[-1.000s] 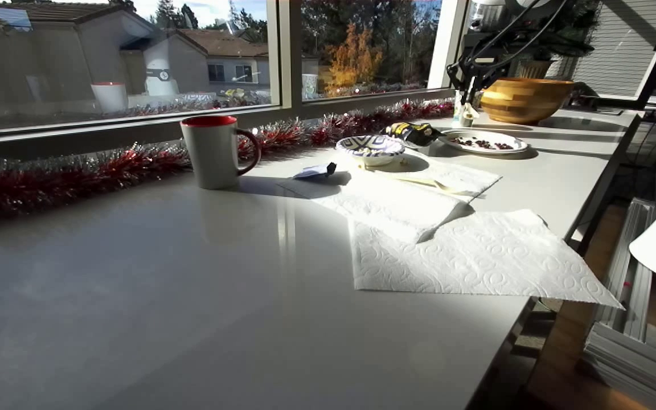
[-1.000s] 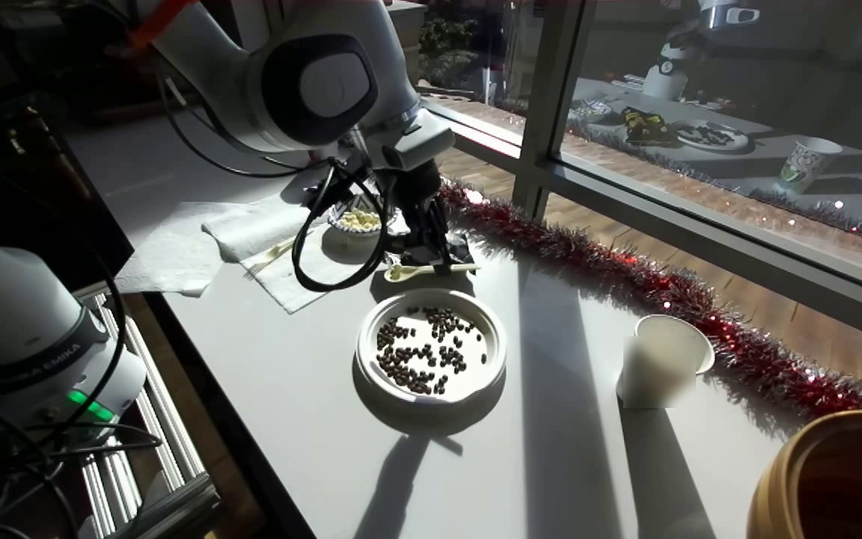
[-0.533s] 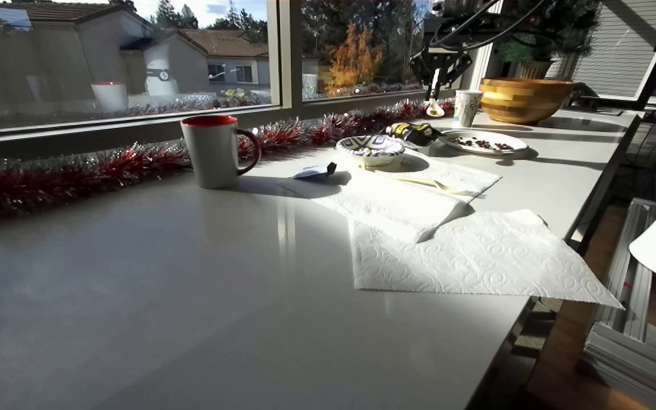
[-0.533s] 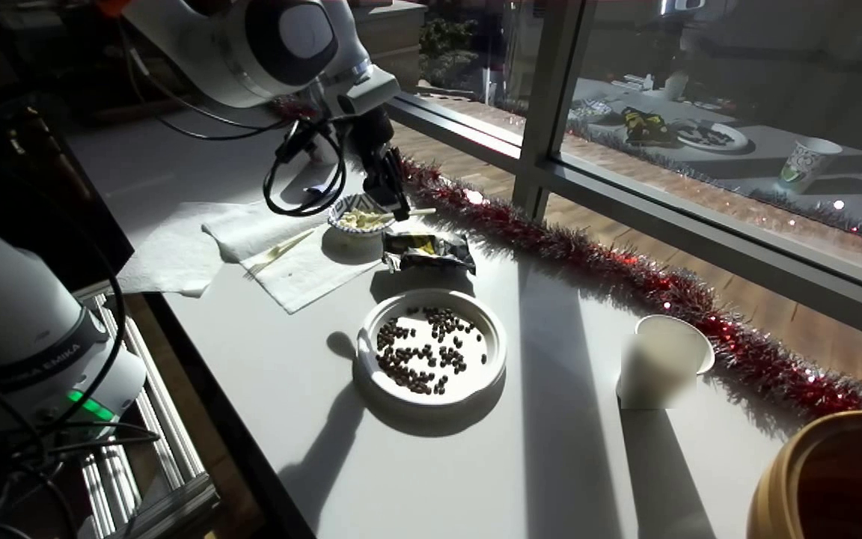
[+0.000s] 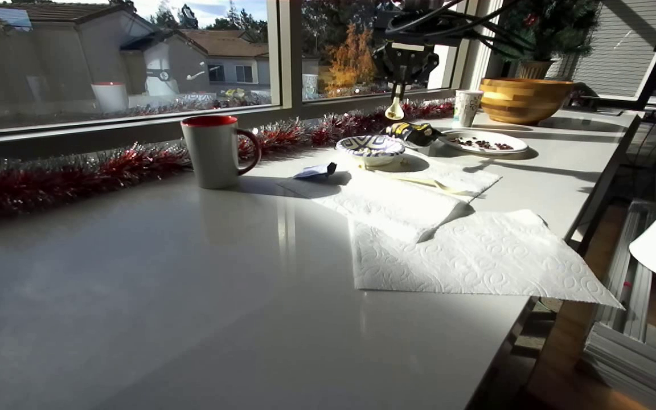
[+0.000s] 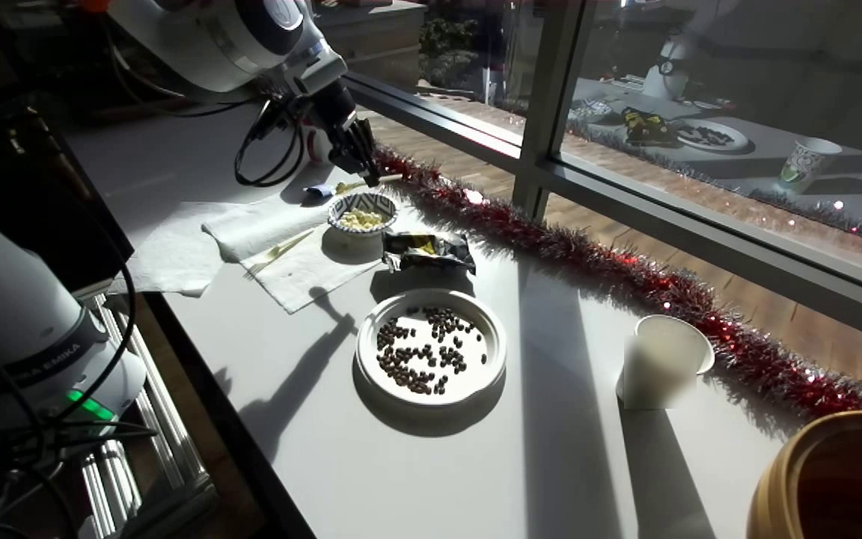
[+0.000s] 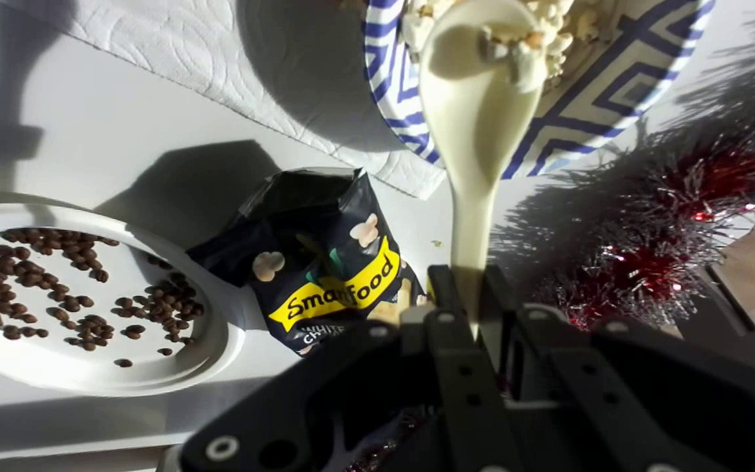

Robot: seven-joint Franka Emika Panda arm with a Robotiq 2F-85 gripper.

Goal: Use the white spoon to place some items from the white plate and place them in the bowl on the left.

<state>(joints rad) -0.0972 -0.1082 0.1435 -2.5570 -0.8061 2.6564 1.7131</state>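
My gripper [image 7: 469, 280] is shut on the handle of the pale spoon [image 7: 472, 157]. The spoon also shows in both exterior views [image 5: 394, 110] [image 6: 352, 186], held in the air. A small pale bit lies in its scoop. In the wrist view the scoop overlaps the patterned bowl [image 7: 626, 98], which holds popcorn. The bowl is also in both exterior views [image 5: 356, 149] [image 6: 375, 203]. The white plate [image 6: 498, 348] holds many dark bits [image 6: 405, 355]; it also shows in the wrist view [image 7: 225, 354]. The plate is apart from the gripper.
A black snack bag [image 6: 431, 251] lies between bowl and plate. Paper towels [image 5: 487, 256] and a fork [image 6: 281, 251] lie beside the bowl. A red-rimmed mug [image 5: 214, 154], paper cup [image 5: 467, 108] and wooden bowl [image 5: 524, 99] stand on the table. Tinsel [image 6: 625, 266] lines the window.
My gripper with the spoon has moved left in both exterior views, from above the bag and near the plate to behind and above the bowl. Plate, bowl and bag have not moved.
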